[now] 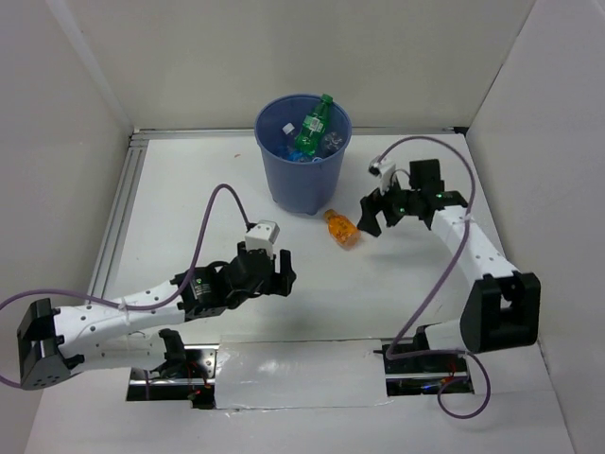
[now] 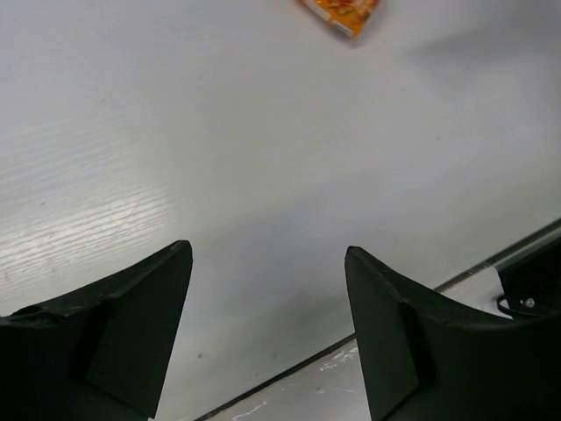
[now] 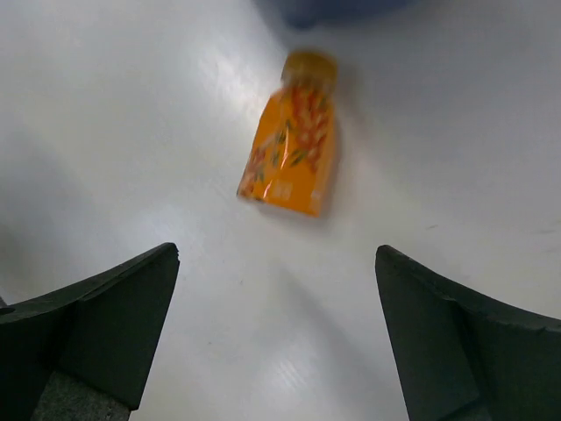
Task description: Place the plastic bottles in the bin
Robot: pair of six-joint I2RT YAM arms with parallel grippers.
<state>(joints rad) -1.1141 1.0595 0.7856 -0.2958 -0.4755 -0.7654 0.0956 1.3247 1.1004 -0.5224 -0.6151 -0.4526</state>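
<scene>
An orange plastic bottle [image 1: 342, 229] lies on its side on the white table just in front of the bin [image 1: 303, 180], a round blue bucket. Inside the bin a green bottle [image 1: 313, 126] stands tilted among clear ones [image 1: 287, 132]. My right gripper [image 1: 371, 220] hovers open just right of the orange bottle [image 3: 292, 149], which lies ahead of its fingers, untouched. My left gripper [image 1: 285, 274] is open and empty near the table's middle; only a corner of the orange bottle [image 2: 344, 13] shows at the top of its wrist view.
White walls enclose the table on the left, back and right. A metal rail [image 1: 115, 213] runs along the left edge. The arm bases [image 1: 180, 364] sit at the near edge beside a taped seam [image 2: 386, 324].
</scene>
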